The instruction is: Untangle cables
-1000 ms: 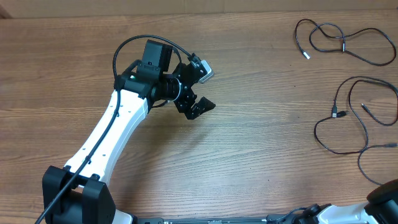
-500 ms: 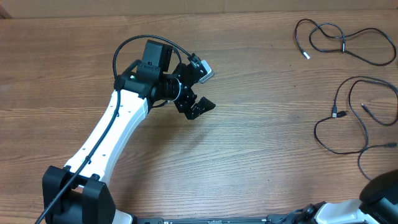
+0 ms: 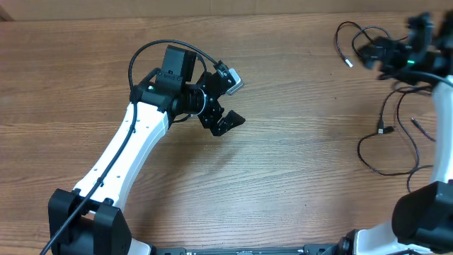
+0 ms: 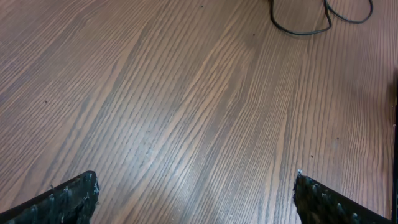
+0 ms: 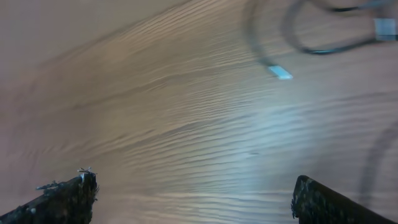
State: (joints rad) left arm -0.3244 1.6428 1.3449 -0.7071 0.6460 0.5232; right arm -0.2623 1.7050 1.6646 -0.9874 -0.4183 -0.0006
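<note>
I read the cables [image 3: 380,129] as loose loops at the far right, the nearer one's long axis running near-to-far. My left gripper [image 3: 232,100] and right gripper [image 5: 193,183] both gape, grasping nothing.

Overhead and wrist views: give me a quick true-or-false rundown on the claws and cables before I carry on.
The left claw is open and empty. True.
The thin black cables lie at the right side of the brown wooden table. True.
The right claw is shut on a cable. False: it is open, holding nothing.
A cable lies between the left claw's fingers. False: only bare wood shows there.
</note>
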